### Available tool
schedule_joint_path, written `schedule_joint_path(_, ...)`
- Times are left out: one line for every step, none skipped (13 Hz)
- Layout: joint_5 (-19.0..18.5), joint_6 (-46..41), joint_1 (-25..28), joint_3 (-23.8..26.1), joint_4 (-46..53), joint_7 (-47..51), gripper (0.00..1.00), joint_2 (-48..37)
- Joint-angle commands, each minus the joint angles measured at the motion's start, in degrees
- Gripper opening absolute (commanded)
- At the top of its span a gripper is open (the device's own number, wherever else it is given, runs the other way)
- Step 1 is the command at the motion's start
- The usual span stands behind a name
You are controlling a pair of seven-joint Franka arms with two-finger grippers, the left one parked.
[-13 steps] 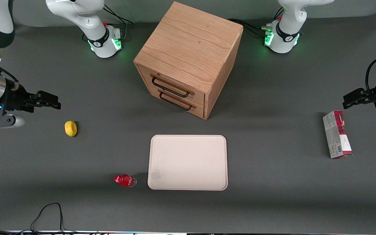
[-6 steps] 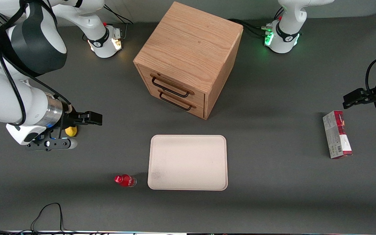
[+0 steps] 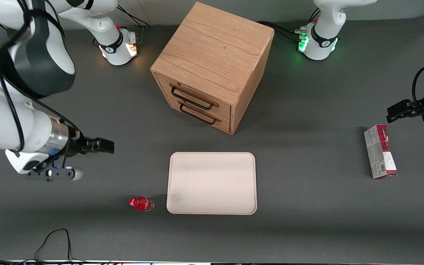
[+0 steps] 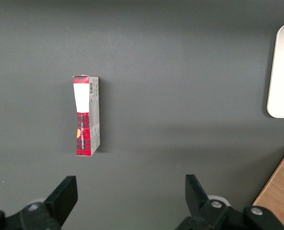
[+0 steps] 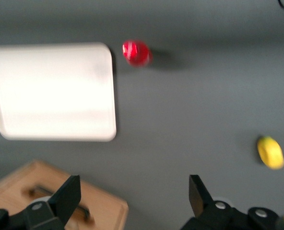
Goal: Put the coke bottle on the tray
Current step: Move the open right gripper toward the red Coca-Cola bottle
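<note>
Grey, matte and uniform, the table surface (image 3: 307, 228) fills nearly the whole front view, with soft shadow bands across it; a strip of pale wall shows along its upper edge, and a thin black cable (image 3: 55, 241) loops on the table at the edge nearest the front camera.

Largest item: the oak-coloured wooden drawer cabinet (image 3: 214, 62), standing near the table's middle, turned at an angle, with two drawers bearing dark wire handles.

Next: the flat rectangular cream tray with rounded corners and a low rim (image 3: 212, 183), lying in front of the cabinet and nearer the front camera. Its surface carries nothing.

Next: the red-and-grey carton (image 3: 380, 151), lying flat toward the parked arm's end of the table, well apart from the tray.

Next: the black two-finger gripper (image 3: 103, 145) of the right arm, held above the table toward the working arm's end, farther from the front camera than the bottle. In the right wrist view its two fingers stand wide apart with nothing between them.

Next: the small coke bottle with red cap and red label (image 3: 141, 203), resting on the table just beside the tray's corner, not on it.

Smallest: a yellow lemon-like lump (image 5: 270, 152), on the table well apart from the bottle.
</note>
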Motion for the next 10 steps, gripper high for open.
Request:
schedule_joint_path(-3.3, 5.7, 1.7, 0.3, 5.7, 2.8, 1.0, 7.9)
schedule_joint_path(-5.5, 7.4, 2.0, 0.4, 5.8, 2.8, 1.0, 9.6)
schedule_joint_path(-6.8, 9.6, 2.5, 0.4, 5.8, 2.8, 1.0, 11.0)
schedule_joint_path(-7.5, 11.8, 2.8, 0.2, 5.9, 2.8, 1.0, 12.5)
schedule_joint_path(-7.9, 14.1, 2.8, 0.2, 5.9, 2.8, 1.0, 13.7)
schedule_joint_path(-7.9, 16.1, 2.8, 0.2, 5.9, 2.8, 1.0, 14.9)
schedule_joint_path(-8.0, 18.4, 2.9, 0.1, 5.9, 3.0, 1.0, 16.2)
schedule_joint_path(-8.5, 19.9, 2.9, 0.0, 5.9, 3.0, 1.0, 17.0)
schedule_joint_path(-9.5, 20.8, 2.9, 0.1, 5.9, 3.0, 1.0, 17.8)
schedule_joint_path(-9.7, 22.0, 2.9, 0.0, 5.9, 3.0, 1.0, 18.5)
